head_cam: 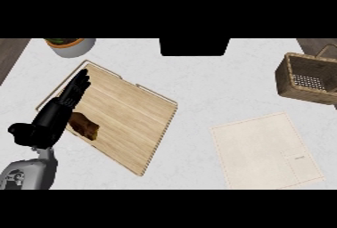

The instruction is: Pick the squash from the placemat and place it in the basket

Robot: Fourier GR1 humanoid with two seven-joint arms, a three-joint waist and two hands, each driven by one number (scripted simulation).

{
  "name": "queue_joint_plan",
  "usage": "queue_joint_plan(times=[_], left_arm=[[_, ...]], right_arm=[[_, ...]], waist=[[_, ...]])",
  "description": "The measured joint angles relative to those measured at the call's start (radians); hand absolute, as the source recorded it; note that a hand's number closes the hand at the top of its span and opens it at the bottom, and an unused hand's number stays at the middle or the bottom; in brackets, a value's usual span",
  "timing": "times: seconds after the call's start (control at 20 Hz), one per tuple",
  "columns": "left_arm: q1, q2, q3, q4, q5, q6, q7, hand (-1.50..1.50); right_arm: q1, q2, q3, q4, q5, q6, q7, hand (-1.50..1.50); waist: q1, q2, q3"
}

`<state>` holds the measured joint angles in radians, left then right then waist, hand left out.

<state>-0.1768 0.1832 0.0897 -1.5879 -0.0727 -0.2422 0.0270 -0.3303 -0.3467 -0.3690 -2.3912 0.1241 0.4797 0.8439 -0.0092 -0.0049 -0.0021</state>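
A small dark brown lumpy object [85,126] lies on a light wooden slatted mat [132,116] at the left of the counter; I see no other squash-like thing. My left hand [51,121] hovers over the mat's left edge with straight fingers pointing up and to the right, and its palm covers the object's left side. Nothing is held in that hand. The wicker basket [304,80] stands at the far right edge, well away from the hand. My right hand does not show.
A cream cloth placemat [263,149] with nothing on it lies at the lower right. A white pot with a plant [69,46] stands at the top left, and a dark block [195,46] sits at the top centre.
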Motion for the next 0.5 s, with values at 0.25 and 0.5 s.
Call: queue_joint_plan(times=[0.25, 0.5], left_arm=[[-0.004, -0.016, -0.013, 0.007, -0.011, 0.007, -0.004, 0.0], [0.013, -0.022, -0.025, -0.013, -0.018, 0.005, -0.011, 0.0]], right_arm=[[-0.183, -0.12, -0.053, 0.157, 0.002, -0.043, 0.045, 1.5], [-0.325, -0.193, -0.076, 0.365, 0.079, -0.107, 0.014, 1.5]], waist=[[0.012, 0.004, 0.0], [0.021, 0.006, 0.001]])
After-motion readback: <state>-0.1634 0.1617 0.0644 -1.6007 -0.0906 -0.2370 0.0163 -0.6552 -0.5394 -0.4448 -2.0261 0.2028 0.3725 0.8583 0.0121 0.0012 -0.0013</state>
